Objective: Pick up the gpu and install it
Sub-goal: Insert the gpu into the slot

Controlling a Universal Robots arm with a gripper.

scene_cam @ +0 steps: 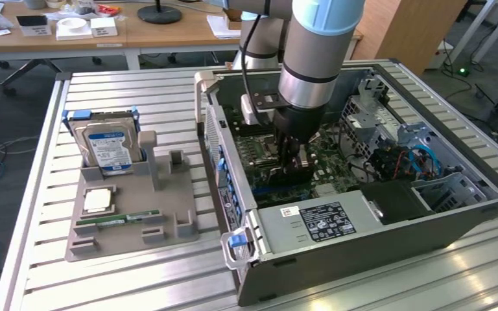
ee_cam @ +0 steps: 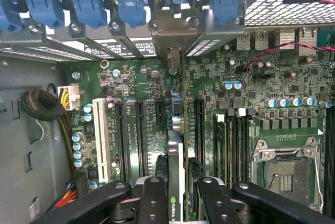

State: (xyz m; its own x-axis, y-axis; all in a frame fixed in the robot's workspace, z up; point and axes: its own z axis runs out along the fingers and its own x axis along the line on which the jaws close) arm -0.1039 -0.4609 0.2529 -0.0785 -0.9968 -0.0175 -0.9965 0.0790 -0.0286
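Observation:
My gripper (scene_cam: 290,161) reaches down into the open computer case (scene_cam: 456,214), over the green motherboard (scene_cam: 327,170). It is shut on the gpu (scene_cam: 285,175), a thin dark card held on edge. In the wrist view the gpu (ee_cam: 176,150) stands edge-on between my two black fingers (ee_cam: 155,195), with my gripper (ee_cam: 179,181) closed on its sides. The card's silver end bracket (ee_cam: 175,33) meets the case's rear slot openings. The card runs along the motherboard (ee_cam: 293,77) among the long black expansion slots (ee_cam: 199,122). Whether it is seated in a slot I cannot tell.
A grey tray (scene_cam: 189,207) lies at the exterior view's left of the case, carrying a blue-labelled hard drive (scene_cam: 109,148), a processor chip (scene_cam: 98,201) and a RAM stick (scene_cam: 117,221). Inside the case are the power supply (scene_cam: 318,223), an empty processor socket (ee_cam: 285,174), blue slot latches (ee_cam: 89,9) and cable bundles (ee_cam: 44,106).

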